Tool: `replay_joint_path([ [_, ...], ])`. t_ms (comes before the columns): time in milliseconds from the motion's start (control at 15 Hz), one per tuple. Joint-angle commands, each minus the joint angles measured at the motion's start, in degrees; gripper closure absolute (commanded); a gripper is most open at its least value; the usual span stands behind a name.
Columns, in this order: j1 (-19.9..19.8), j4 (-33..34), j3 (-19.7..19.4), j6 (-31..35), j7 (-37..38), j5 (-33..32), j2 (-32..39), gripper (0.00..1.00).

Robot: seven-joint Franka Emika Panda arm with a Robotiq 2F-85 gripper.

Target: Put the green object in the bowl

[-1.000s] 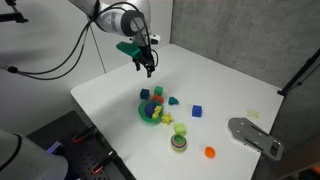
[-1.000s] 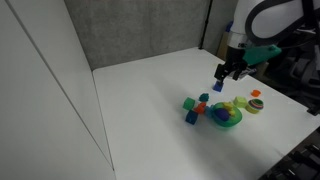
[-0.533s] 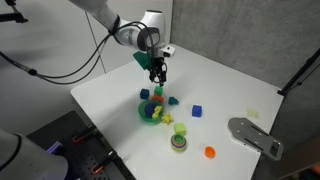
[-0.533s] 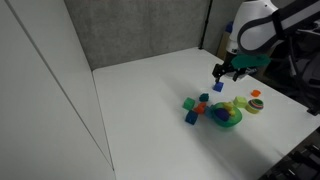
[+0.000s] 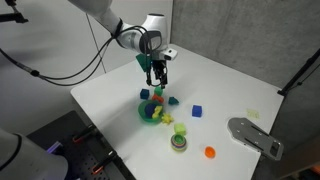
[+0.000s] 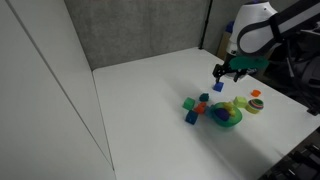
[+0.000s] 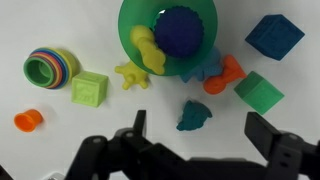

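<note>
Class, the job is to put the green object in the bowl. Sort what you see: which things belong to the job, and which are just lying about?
Belongs to the job: dark teal block; green bowl; open claw.
Lying about: blue cube; lime cube; stacked rings; small orange piece; green block.
</note>
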Motion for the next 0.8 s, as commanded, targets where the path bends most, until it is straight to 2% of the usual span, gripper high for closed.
replay_joint_path([
  [0, -0.2, 1.82, -2.27, 0.37, 2.02, -0.36, 2.1, 0.0],
  [200, -1.14, 2.04, -3.79, 2.44, 1.88, -0.11, 4.2, 0.0],
  [533, -3.04, 5.14, -3.37, 8.9, -0.99, 3.19, 10.25, 0.0],
  [733, -2.58, 8.26, -3.27, 12.55, -3.07, 3.34, 14.71, 0.0],
])
